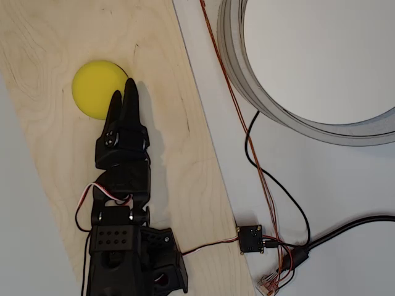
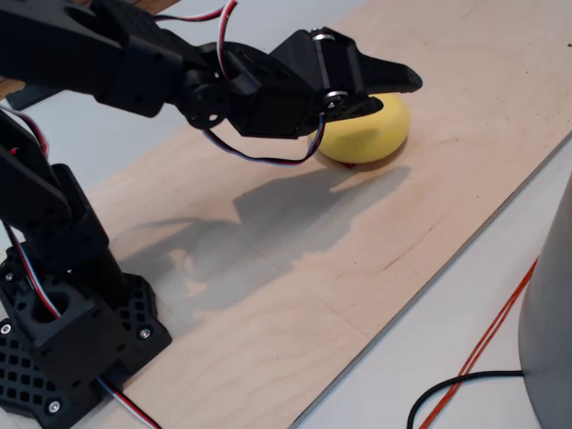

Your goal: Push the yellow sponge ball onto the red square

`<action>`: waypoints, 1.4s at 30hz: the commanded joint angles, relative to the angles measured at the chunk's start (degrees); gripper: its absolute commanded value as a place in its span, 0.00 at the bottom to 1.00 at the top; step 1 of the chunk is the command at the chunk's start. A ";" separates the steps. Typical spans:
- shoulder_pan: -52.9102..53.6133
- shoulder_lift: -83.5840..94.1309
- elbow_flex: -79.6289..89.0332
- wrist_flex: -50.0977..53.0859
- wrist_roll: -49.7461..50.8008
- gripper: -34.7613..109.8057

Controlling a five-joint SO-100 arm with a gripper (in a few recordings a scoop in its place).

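The yellow sponge ball [image 1: 95, 88] rests on the pale wooden board [image 1: 166, 142], near its upper left in the overhead view. In the fixed view the ball [image 2: 375, 136] lies just behind the black fingers. My gripper [image 1: 123, 88] is partly open with nothing between its fingers, and its tips lie against the ball's right side. In the fixed view the gripper [image 2: 404, 83] reaches over the top front of the ball. The red square is hidden.
The board runs diagonally, and its right edge [image 1: 203, 142] meets a white table. A large grey ring [image 1: 271, 105] stands at the upper right. Orange and black cables [image 1: 253, 154] and a small circuit board [image 1: 250, 238] lie right of the board. The arm's base [image 2: 67, 331] sits at the near end.
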 commanded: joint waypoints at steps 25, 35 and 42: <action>-14.33 13.01 -8.35 -11.78 -35.33 0.46; -12.57 10.90 -9.76 -13.89 -36.65 0.50; -8.09 8.70 -16.52 -6.50 -31.90 0.24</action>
